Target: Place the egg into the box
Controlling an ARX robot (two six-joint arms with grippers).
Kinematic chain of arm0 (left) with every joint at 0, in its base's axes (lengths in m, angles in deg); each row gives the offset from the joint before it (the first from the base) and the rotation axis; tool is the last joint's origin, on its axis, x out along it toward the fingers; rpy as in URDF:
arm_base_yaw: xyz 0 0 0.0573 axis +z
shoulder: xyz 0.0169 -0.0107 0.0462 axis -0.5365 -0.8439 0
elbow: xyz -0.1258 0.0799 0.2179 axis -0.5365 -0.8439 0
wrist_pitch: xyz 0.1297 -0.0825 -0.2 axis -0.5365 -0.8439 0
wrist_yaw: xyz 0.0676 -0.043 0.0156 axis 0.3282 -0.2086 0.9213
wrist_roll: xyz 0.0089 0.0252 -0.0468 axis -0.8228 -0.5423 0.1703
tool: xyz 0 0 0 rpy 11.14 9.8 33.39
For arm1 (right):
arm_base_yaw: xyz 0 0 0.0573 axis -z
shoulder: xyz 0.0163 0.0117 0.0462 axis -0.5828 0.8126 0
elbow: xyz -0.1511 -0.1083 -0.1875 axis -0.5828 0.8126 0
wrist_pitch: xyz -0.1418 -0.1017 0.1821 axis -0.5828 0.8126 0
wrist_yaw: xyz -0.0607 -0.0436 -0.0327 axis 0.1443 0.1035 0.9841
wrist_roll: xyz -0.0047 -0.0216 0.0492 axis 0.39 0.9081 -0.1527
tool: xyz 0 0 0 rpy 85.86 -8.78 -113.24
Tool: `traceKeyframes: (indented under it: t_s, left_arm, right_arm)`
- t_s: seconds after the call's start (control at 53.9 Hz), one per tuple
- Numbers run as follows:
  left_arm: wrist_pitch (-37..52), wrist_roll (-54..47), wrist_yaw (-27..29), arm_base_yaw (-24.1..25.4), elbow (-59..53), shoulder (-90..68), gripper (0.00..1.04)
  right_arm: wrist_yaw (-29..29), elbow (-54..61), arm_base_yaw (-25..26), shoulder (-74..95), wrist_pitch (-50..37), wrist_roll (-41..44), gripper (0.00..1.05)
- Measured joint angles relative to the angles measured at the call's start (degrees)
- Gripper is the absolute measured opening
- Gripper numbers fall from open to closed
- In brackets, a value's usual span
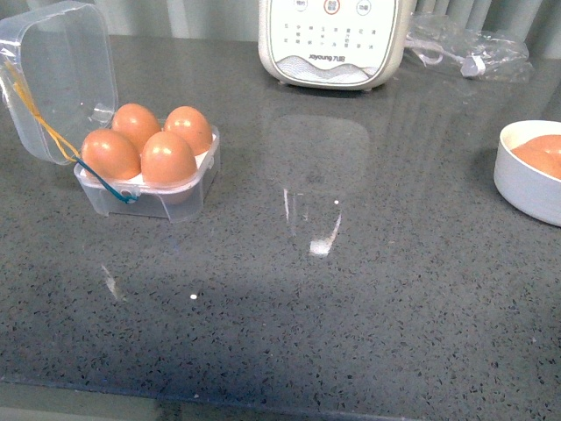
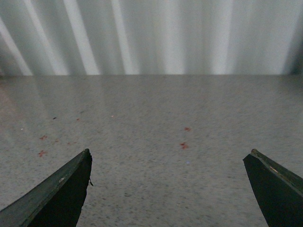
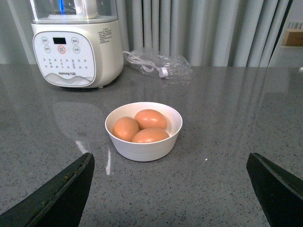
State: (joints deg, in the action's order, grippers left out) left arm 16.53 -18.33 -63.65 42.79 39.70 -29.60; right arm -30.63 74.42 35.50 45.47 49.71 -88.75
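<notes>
Though glossy, speckled countertop (image 1: 368, 289) under box (image 1: 171, 202) — curtains (image 3: 213, 28).

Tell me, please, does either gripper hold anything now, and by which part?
Nothing is held. The left gripper is open with only bare counter in between; the right gripper is open too, apart from the white bowl.

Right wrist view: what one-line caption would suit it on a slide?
Open right gripper faces a round white bowl of three orange-brown eggs on the grey counter, cream appliance behind.
</notes>
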Motion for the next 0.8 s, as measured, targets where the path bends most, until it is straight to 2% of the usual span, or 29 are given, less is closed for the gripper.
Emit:
traceKeyframes:
  t_s: [0.074, 0.241, 0.556, 0.797]
  left_arm:
    - [-0.7, -3.0, 1.6, 0.0, 3.5, -4.3, 0.98]
    - [-3.0, -5.5, -0.7, -2.6, 8.0, -8.4, 0.98]
    - [-9.4, -9.5, -9.4, -10.4, 8.7, -7.6, 0.98]
    - [-8.7, -6.4, -6.8, -11.5, 8.7, -4.8, 0.98]
  right_arm:
    - [0.0, 0.0, 0.0, 0.0, 0.0, 0.0, 0.97]
    - [0.0, 0.0, 0.0, 0.0, 0.0, 0.0, 0.97]
    - [0.0, 0.0, 0.0, 0.0, 0.0, 0.0, 0.97]
    - [0.0, 0.0, 0.0, 0.0, 0.0, 0.0, 0.97]
